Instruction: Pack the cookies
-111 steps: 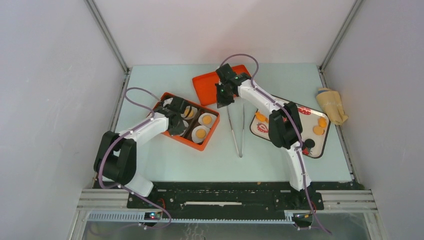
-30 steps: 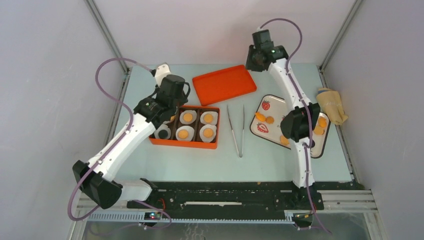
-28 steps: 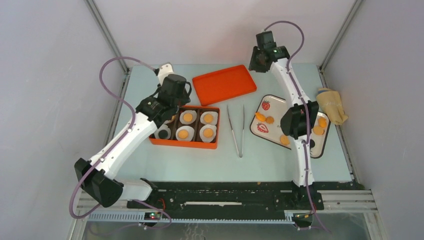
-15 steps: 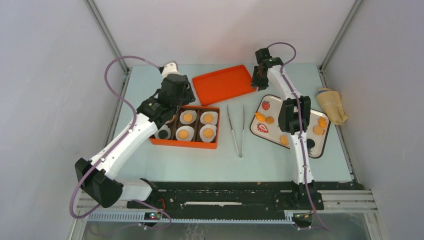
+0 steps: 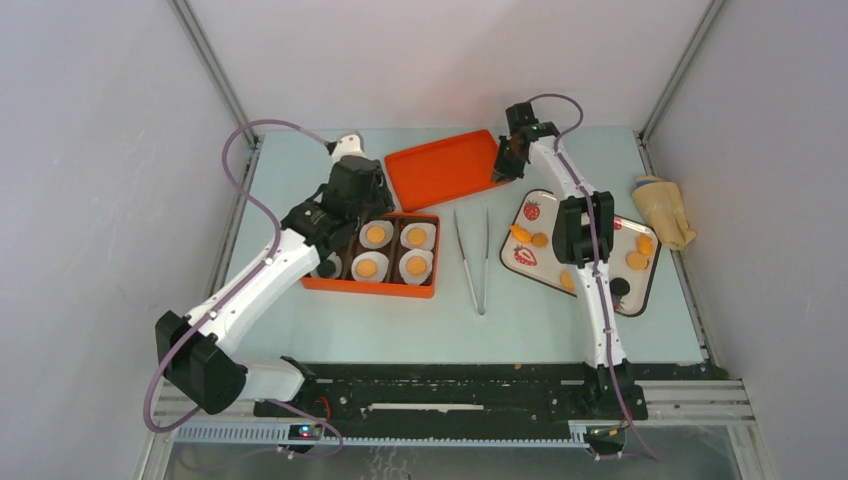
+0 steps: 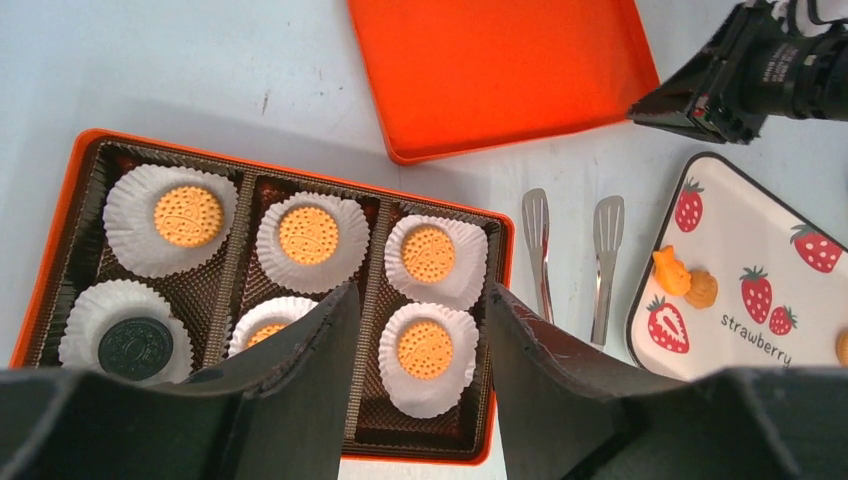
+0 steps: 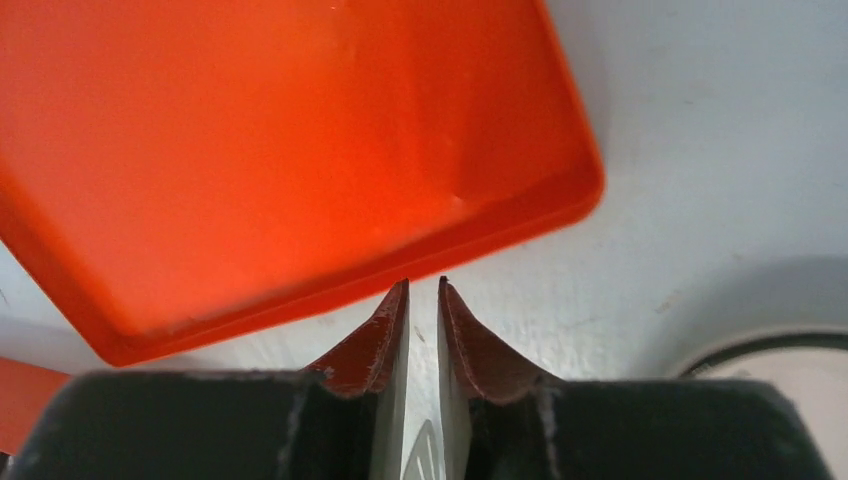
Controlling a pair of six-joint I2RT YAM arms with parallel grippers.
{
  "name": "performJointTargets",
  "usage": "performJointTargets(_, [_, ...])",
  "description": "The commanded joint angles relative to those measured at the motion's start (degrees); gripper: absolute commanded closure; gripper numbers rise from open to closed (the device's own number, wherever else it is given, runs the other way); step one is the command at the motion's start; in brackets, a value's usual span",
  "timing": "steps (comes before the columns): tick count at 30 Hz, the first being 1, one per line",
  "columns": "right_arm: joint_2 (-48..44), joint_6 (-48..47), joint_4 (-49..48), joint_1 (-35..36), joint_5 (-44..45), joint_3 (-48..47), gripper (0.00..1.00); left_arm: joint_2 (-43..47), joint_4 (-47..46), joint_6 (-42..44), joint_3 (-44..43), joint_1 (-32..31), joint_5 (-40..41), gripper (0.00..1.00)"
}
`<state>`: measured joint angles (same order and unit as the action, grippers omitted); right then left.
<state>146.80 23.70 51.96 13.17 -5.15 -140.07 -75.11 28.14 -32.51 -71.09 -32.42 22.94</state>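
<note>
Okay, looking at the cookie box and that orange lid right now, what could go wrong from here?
1. The right claw sits beside the rim of the orange lid with only a slit between its jaws; it may shove the lid instead of gripping it.
2. The left claw hangs open above the box; a lid brought over could strike it.
3. Several cookies lie on the strawberry tray; closing up now would leave them unpacked.

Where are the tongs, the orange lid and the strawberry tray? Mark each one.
tongs (image 6: 536,212): left wrist view, on the flat tip of the left blade.
orange lid (image 6: 490,70): left wrist view, on its flat middle.
strawberry tray (image 6: 745,235): left wrist view, on bare white surface between the prints.
</note>
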Motion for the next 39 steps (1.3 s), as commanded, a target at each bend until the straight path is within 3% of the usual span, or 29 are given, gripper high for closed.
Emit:
performJointTargets(1, [1.9,4.0,-4.7,0.4,-6.3,-0.2,0.81,0.8,-2.4,0.9,2.5,0.3,-2.1,0.46])
performJointTargets(5, [2.5,6.2,-6.9,0.2,-7.0,-0.1,0.89,1.6,-3.3,1.4,3.8,0.3,-2.5,0.46])
performJointTargets(17, [5.8,8.5,-2.3,-0.3,-8.1,-2.4,0.92,1.0,-4.4,1.2,5.9,0.3,-3.8,0.46])
performJointTargets(20, [2.4,7.2,-2.6,-0.4,-7.7,3.7,0.93,1.1,-4.3,0.9,6.1,0.3,-4.3,0.46])
performJointTargets(25, [-8.3,5.6,-8.1,-0.5,-4.6,22.1,0.93,1.9,-4.3,0.5,6.6,0.2,-5.7,0.46])
performJointTargets(29, [-14.2,3.5,-8.7,-0.6,-1.9,28.5,0.93,2.8,-4.4,-0.2,7.7,0.2,-7.5,0.46])
performJointTargets(34, [-18.4,0.1,-9.8,0.1,1.8,26.7,0.86,3.2,-5.2,-1.0,9.3,0.2,-8.3,0.46])
performJointTargets(39, [-18.2,-2.4,-5.7,0.9,13.1,19.0,0.75,3.6,-5.1,-1.0,9.3,0.2,-8.1,0.46])
